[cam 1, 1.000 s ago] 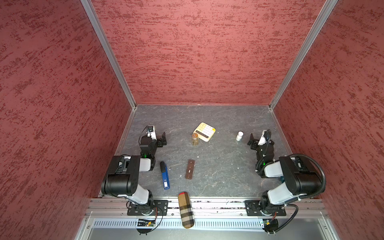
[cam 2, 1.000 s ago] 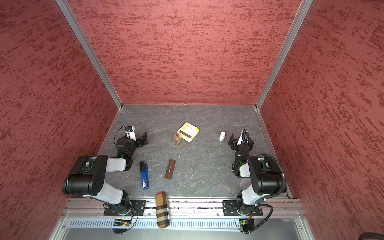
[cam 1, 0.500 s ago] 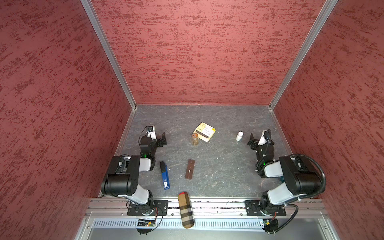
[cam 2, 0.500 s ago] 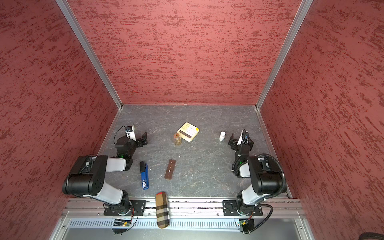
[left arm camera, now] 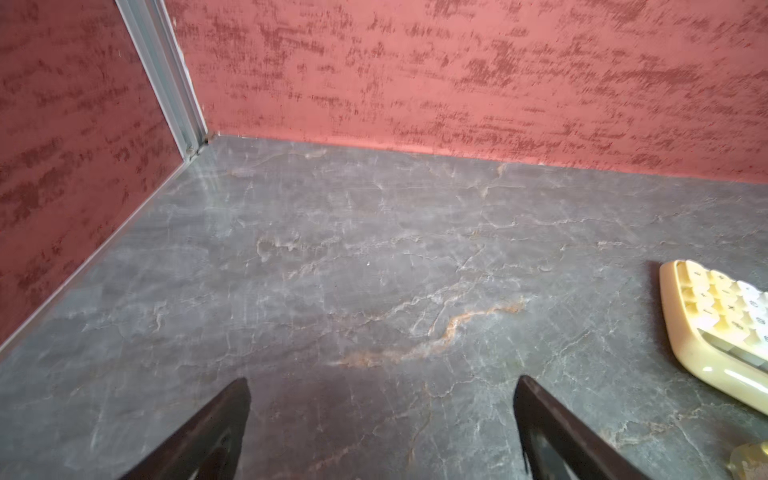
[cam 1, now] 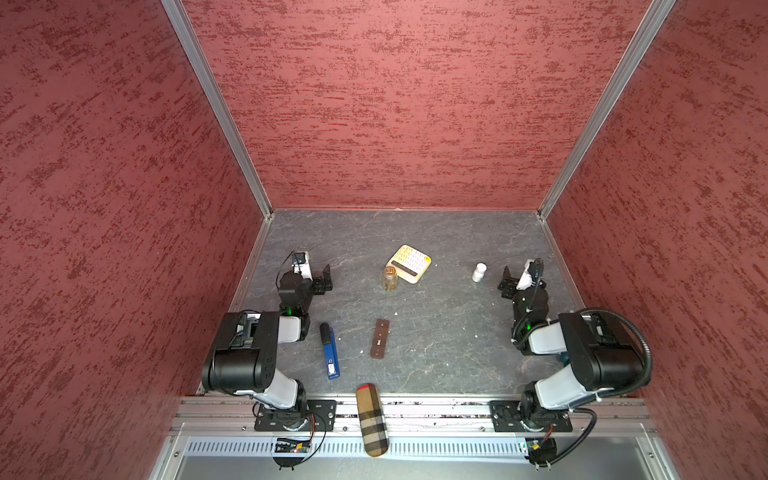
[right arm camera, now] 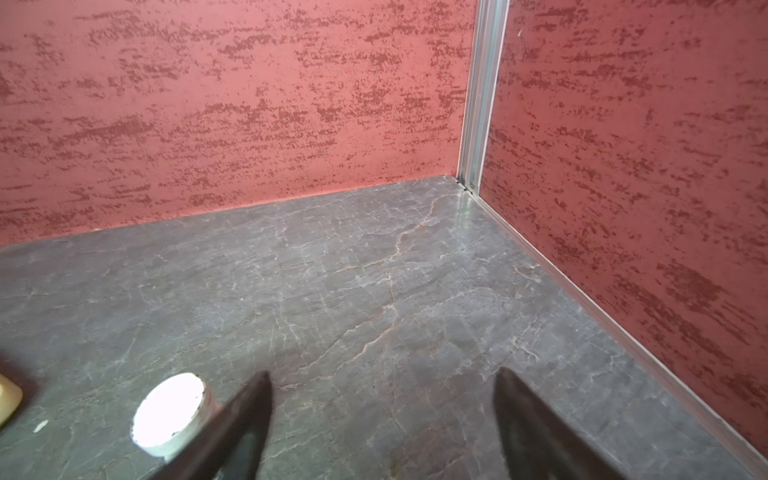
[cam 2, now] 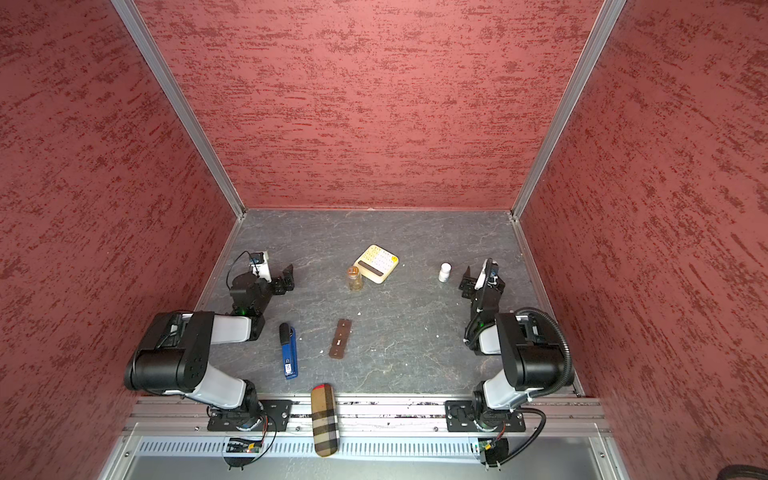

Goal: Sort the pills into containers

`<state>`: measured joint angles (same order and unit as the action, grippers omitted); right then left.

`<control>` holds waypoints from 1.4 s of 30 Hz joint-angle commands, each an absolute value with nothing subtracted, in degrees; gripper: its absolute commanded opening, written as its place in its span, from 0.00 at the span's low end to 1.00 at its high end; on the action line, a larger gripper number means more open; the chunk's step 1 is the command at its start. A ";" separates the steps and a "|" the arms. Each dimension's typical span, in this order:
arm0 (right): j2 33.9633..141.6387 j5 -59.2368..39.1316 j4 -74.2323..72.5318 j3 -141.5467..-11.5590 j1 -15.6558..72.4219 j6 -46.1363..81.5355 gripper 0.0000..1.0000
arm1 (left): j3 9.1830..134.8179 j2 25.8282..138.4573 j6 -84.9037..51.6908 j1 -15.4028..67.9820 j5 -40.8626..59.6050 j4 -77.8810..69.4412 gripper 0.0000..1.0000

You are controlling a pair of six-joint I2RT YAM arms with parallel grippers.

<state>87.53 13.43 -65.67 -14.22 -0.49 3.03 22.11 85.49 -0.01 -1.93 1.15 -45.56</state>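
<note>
The containers (cam 1: 381, 338) (cam 2: 340, 338) are a flat dark brown strip box lying near the middle of the grey floor, lids down. Tiny white pills (cam 1: 396, 313) (cam 2: 358, 313) lie scattered on the floor around it. My left gripper (cam 1: 325, 279) (cam 2: 286, 277) rests at the left, far from the strip, open and empty; in the left wrist view its gripper (left arm camera: 382, 380) spans bare floor. My right gripper (cam 1: 507, 280) (cam 2: 467, 280) rests at the right, open and empty (right arm camera: 382, 372), just beside a white bottle (right arm camera: 170, 409).
The small white bottle (cam 1: 479, 272) (cam 2: 444, 272) stands left of the right gripper. An amber bottle (cam 1: 389, 279) (cam 2: 354, 278) stands against a cream calculator (cam 1: 409, 257) (left arm camera: 715, 324). A blue stapler (cam 1: 329, 351) lies left of the strip. A plaid case (cam 1: 371, 419) lies across the front rail.
</note>
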 commanded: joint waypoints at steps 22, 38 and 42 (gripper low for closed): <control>57.48 0.44 13.88 -38.77 8.17 43.42 0.61 | 40.71 52.02 -23.74 17.34 -10.96 24.17 0.82; 67.72 12.17 30.37 -44.52 45.72 63.41 0.60 | 39.48 50.88 -37.48 32.69 -11.55 41.06 0.78; 75.59 14.29 32.24 -50.35 54.02 68.86 0.61 | 38.81 48.73 -40.02 33.90 -11.04 44.09 0.78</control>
